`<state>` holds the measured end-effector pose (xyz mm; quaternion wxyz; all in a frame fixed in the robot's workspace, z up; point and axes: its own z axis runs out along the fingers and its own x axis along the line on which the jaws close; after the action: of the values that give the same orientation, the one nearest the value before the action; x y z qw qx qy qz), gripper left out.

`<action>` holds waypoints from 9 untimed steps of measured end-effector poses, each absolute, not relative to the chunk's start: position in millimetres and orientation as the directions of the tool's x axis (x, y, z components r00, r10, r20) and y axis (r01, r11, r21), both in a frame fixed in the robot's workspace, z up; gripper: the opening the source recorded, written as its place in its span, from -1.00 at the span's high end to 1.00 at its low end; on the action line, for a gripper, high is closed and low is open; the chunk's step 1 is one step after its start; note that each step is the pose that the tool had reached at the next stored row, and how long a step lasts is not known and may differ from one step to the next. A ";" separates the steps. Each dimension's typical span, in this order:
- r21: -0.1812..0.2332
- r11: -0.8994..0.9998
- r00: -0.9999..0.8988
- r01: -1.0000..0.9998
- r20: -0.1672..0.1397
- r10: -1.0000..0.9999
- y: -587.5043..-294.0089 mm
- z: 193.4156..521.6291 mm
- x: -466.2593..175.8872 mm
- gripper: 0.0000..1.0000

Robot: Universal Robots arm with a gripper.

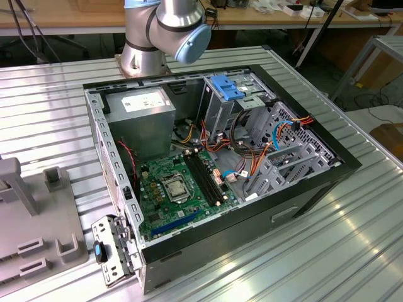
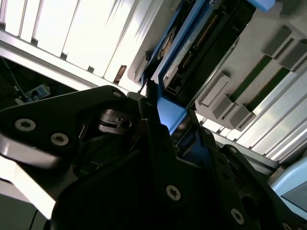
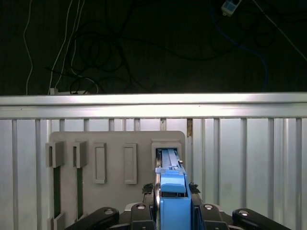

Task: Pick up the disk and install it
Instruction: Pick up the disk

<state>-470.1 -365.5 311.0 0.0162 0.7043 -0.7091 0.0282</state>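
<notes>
Looking across the exterior view from its left, I saw the flat grey plastic holder block [image 1: 39,217] with raised slots lying on the ribbed silver metal desk [image 1: 56,94]. Beside it stood the open black-and-grey metal computer case [image 1: 302,207], lying on its side with the green circuit board [image 1: 165,196] facing up. Behind the case rose the silver-and-pale-blue robot arm [image 1: 170,28], its base near the case's far wall. Toward the exterior view's right, inside the case, a bright blue plastic bracket [image 1: 228,87] sat on the grey metal drive cage [image 1: 286,157].

In the first wrist view the same holder block [image 3: 115,141] lay on the desk [image 3: 249,163], and the disk [image 3: 169,160], a flat grey metal hard drive in a bright blue plastic carrier frame, stood on edge in one of its end slots. The black hand [image 3: 173,190] was closed narrow on the disk, one finger pressed to each side of the blue carrier.

In the second wrist view the hand [image 2: 172,112] again bracketed the blue frame, and the disk [image 2: 192,45] ran away from it into the holder block [image 2: 225,91].
</notes>
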 end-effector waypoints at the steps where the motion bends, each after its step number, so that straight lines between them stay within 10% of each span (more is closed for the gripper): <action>1: -0.017 0.006 -0.007 -1.000 0.063 -0.998 -365.5 312.3 -470.1 0.25; 9: -0.018 0.006 -0.007 -1.000 0.063 -0.998 -365.5 314.8 -470.1 0.25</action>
<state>-470.1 -365.5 314.8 0.0158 0.7043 -0.7091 0.0285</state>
